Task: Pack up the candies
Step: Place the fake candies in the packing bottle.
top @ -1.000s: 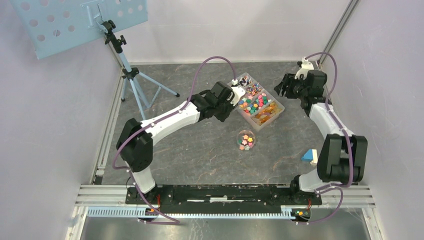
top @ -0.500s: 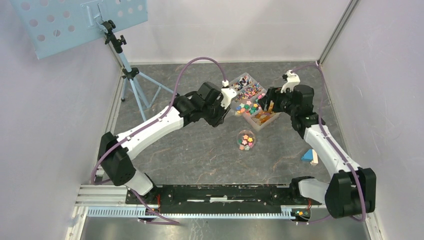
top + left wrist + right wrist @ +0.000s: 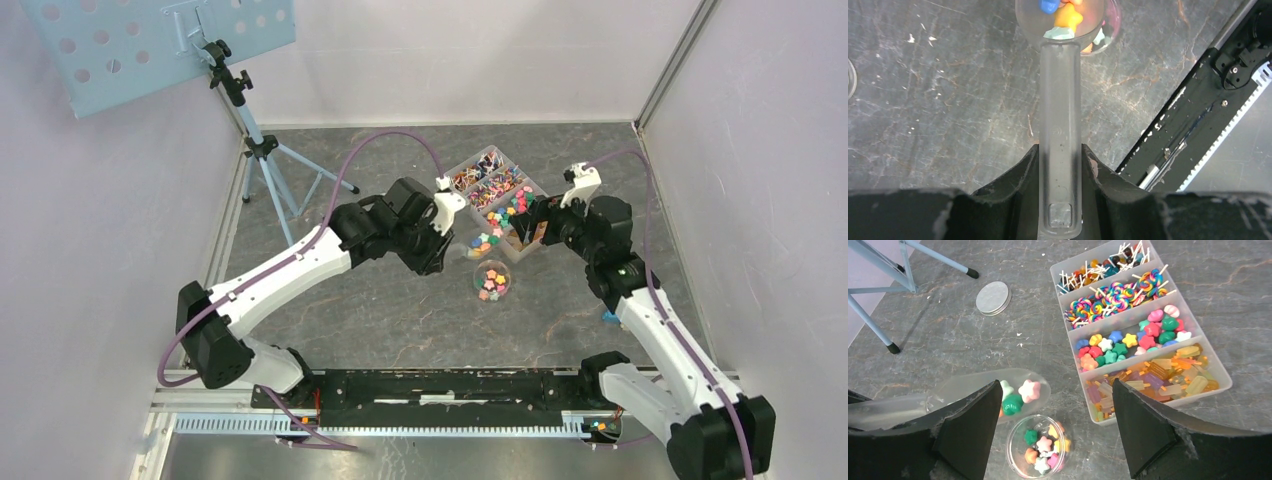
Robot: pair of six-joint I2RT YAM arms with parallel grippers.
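Clamping the scoop (image 3: 1060, 115) in my left gripper (image 3: 1060, 156), I hold candies (image 3: 1020, 396) above the cup (image 3: 1009, 450) to tip; right gripper (image 3: 1055, 387) gapes empty.

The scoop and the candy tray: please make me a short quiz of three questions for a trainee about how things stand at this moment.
1. True or false: the left gripper is shut on the clear scoop, which carries candies.
2. What fills the compartment of the tray nearest the round cup? A. swirl lollipops B. amber and yellow pieces C. star shapes
3. Complete: the right gripper is ___, with nothing between its fingers.
Key: 1 true; 2 B; 3 open.
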